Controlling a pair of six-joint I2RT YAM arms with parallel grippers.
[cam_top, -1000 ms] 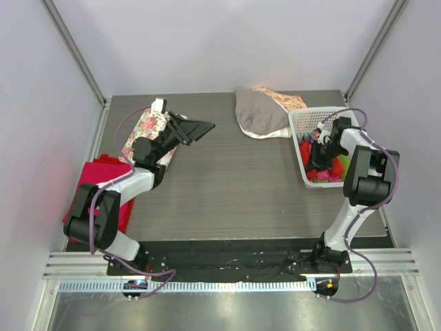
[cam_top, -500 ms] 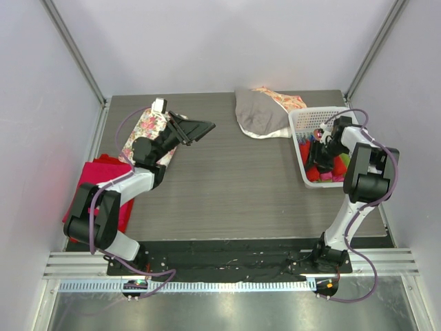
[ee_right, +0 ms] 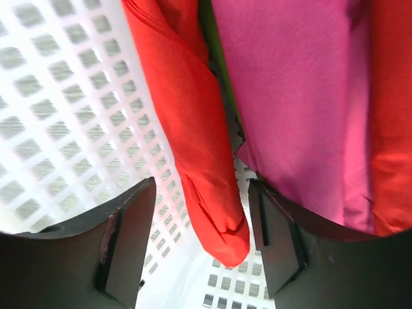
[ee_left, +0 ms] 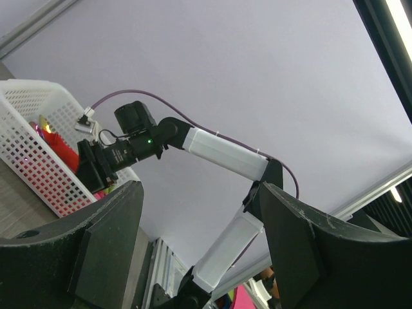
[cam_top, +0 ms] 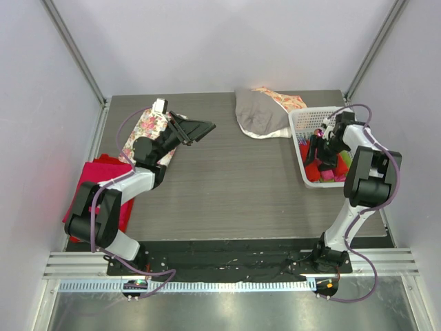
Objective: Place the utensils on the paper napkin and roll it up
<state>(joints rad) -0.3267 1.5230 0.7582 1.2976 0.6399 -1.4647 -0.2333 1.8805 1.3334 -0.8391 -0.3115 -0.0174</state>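
The paper napkin [ee_right: 193, 129] is a bright red roll lying on the mesh floor of the white basket [cam_top: 296, 123] at the right of the table. My right gripper [ee_right: 203, 206] reaches down into the basket and stands open. The roll's end sits between its fingers [ee_right: 129, 244] with gaps on both sides. In the top view this gripper [cam_top: 318, 148] hangs over the basket's left half. My left gripper [cam_top: 205, 127] is raised at the far left, open and empty, pointing right. No utensils show.
A pink roll [ee_right: 296, 96] and a green sliver lie beside the red one in the basket. A grey and floral cloth heap [cam_top: 258, 114] lies by the basket. A floral cloth [cam_top: 148, 131] and a magenta-red cloth stack [cam_top: 96, 179] are at the left.
My right gripper has opened and let go of the red roll, shifting slightly toward the far side of the basket. The left arm has not moved.
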